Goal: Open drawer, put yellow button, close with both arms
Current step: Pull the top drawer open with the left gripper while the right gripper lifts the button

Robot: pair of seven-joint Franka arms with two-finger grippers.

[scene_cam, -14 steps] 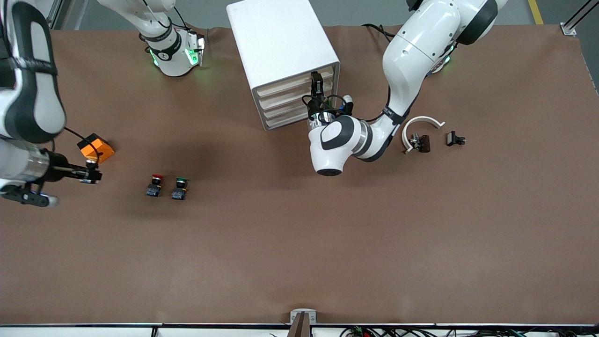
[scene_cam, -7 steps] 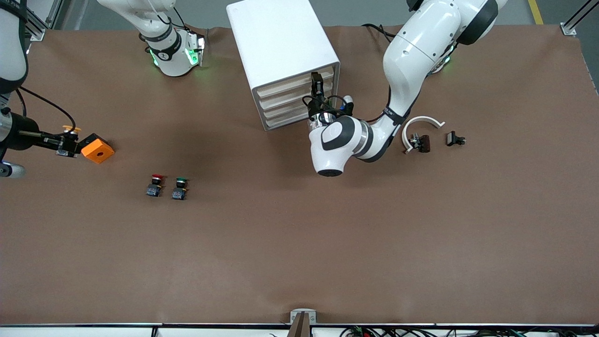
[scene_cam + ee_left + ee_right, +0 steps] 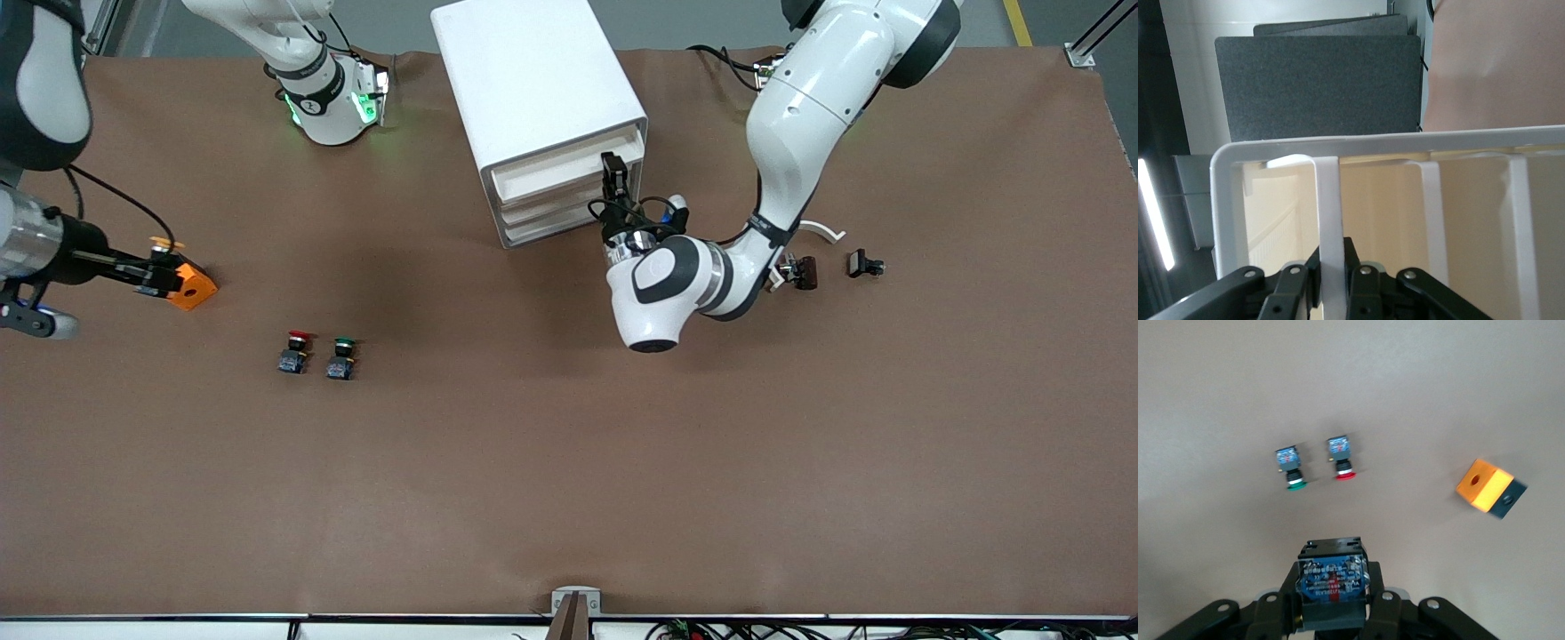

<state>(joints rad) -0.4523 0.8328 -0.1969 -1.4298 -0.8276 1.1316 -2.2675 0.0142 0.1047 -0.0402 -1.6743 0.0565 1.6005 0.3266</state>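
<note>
The white cabinet (image 3: 533, 80) stands near the robots' bases. Its top drawer (image 3: 569, 171) is pulled a little way out. My left gripper (image 3: 614, 182) is shut on the drawer's front edge; the left wrist view shows its fingers (image 3: 1350, 263) clamped on that white edge (image 3: 1328, 200). My right gripper (image 3: 163, 271) is shut on the yellow button (image 3: 161, 244), held in the air beside the orange block (image 3: 191, 286) at the right arm's end of the table. In the right wrist view the button's black and blue body (image 3: 1333, 580) sits between the fingers.
A red-capped button (image 3: 297, 349) and a green-capped button (image 3: 341, 355) stand side by side on the brown table. A white curved piece (image 3: 822, 233) and small black parts (image 3: 864, 263) lie at the left arm's end of the table, next to the left arm.
My left gripper has pulled the top drawer part way out of the cabinet. My right gripper has carried the yellow button up beside the orange block.
</note>
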